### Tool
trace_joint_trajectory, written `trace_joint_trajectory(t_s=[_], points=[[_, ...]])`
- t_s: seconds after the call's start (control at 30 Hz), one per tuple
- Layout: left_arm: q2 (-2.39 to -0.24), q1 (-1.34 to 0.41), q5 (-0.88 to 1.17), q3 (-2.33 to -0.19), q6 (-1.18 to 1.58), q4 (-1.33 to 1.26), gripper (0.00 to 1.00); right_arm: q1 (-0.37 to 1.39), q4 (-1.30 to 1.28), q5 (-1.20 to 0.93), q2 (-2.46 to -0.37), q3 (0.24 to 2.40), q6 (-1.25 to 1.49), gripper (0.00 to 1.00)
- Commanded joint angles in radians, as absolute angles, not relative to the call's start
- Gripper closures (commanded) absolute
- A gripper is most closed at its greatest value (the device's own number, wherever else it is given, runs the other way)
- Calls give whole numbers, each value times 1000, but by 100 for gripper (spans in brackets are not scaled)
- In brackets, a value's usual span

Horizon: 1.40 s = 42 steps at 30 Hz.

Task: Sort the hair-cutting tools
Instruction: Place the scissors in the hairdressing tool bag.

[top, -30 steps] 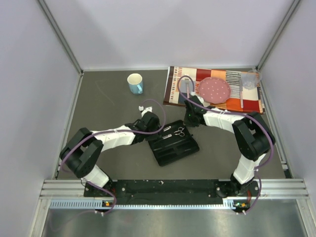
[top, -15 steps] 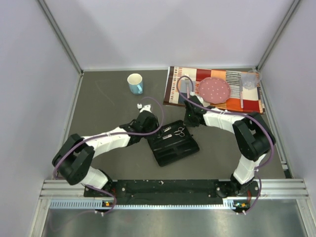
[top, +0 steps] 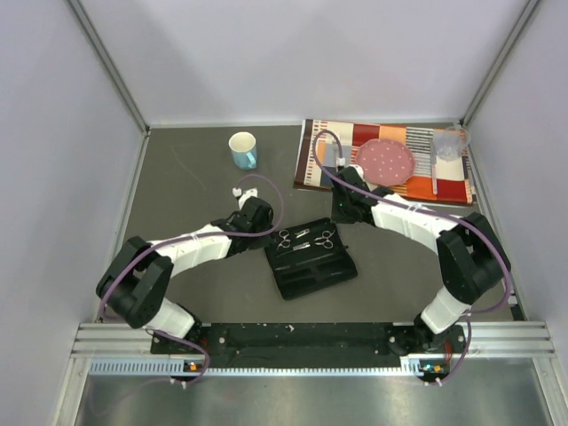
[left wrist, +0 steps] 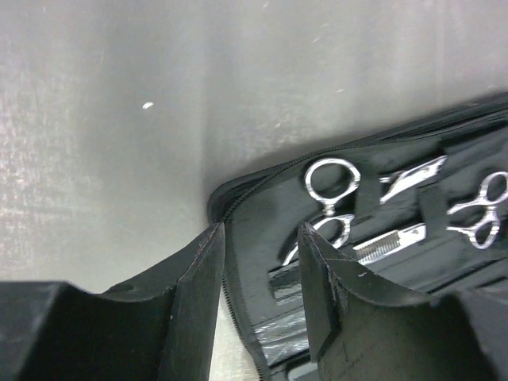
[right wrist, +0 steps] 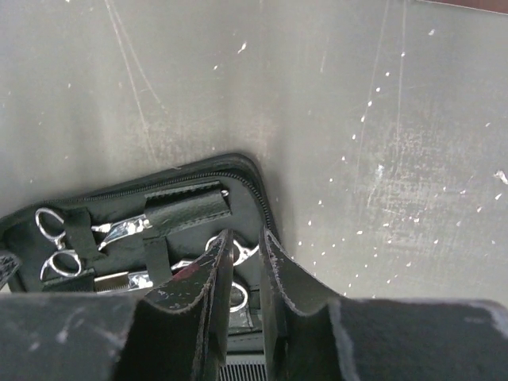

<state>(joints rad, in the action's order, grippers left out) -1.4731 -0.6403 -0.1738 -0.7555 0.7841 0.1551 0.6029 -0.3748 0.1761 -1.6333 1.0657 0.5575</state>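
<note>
An open black zip case lies in the middle of the table. Two silver scissors are strapped inside it, one at the left and one at the right. My left gripper is open at the case's left corner. In the left wrist view its fingers straddle the zip edge, just short of the left scissors' rings. My right gripper is slightly open above the right scissors' rings, gripping nothing. A black comb's teeth show low in the case.
A white and blue mug stands at the back. A striped placemat at the back right holds a pink plate and a clear cup. A small white scrap lies near the left arm.
My left gripper has drawn back to the left, uncovering the left scissors in the case. The right gripper's fingers have parted a little.
</note>
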Motion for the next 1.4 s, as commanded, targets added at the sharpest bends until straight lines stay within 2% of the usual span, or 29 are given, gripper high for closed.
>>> trace_joint_trajectory(t_s=[0.0, 0.13, 0.23, 0.3, 0.47, 0.67, 0.9, 1.23, 1.37], points=[[-1502, -629, -193, -796, 796, 205, 53, 630, -358, 126, -1598, 1117, 503, 81], [-1523, -621, -186, -793, 790, 216, 45, 643, -254, -81, -1643, 1137, 457, 82], [-1543, -618, -173, -785, 795, 219, 44, 676, -175, -196, -1681, 1150, 436, 89], [-1555, -615, -160, -785, 799, 222, 44, 695, -135, -274, -1716, 1163, 434, 94], [-1595, -598, -140, -792, 821, 247, 53, 704, -120, -373, -1857, 1242, 463, 100], [-1595, -589, -123, -784, 825, 242, 61, 713, -137, -382, -1934, 1267, 482, 100], [-1601, -581, -106, -778, 819, 227, 63, 733, -149, -400, -2017, 1282, 479, 100], [-1638, -565, -95, -808, 807, 204, 64, 755, -206, -354, -1947, 1226, 442, 100], [-1640, -563, -92, -805, 811, 201, 66, 755, -196, -312, -1919, 1265, 436, 100]])
